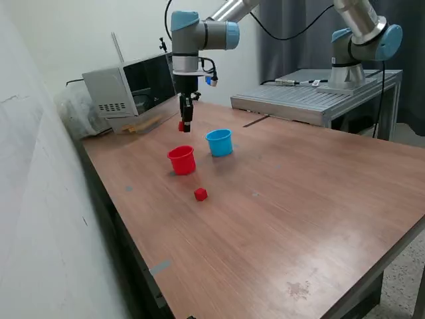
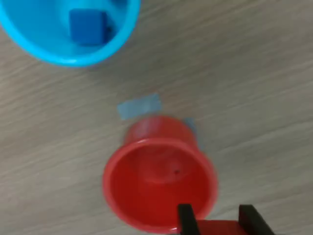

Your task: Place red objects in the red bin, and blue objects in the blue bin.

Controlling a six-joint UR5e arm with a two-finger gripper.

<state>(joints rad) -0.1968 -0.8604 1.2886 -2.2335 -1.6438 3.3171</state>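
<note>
My gripper (image 1: 185,123) hangs above and just behind the red cup (image 1: 182,160), shut on a small red cube (image 1: 181,125). In the wrist view the fingers (image 2: 185,220) clamp the red cube (image 2: 217,228) over the rim of the red cup (image 2: 159,181), which looks empty. The light blue cup (image 1: 219,142) stands beside the red cup, toward the exterior view's right. In the wrist view the blue cup (image 2: 54,46) holds one dark blue cube (image 2: 88,27). A second blue cube does not show. Another red cube (image 1: 200,194) lies on the table in front of the red cup.
A grey microwave-like box (image 1: 129,90) stands at the table's back left. A metal platform (image 1: 312,98) with a second arm (image 1: 362,36) sits at the back right. A piece of blue tape (image 2: 139,105) is stuck to the table (image 1: 285,219) between the cups.
</note>
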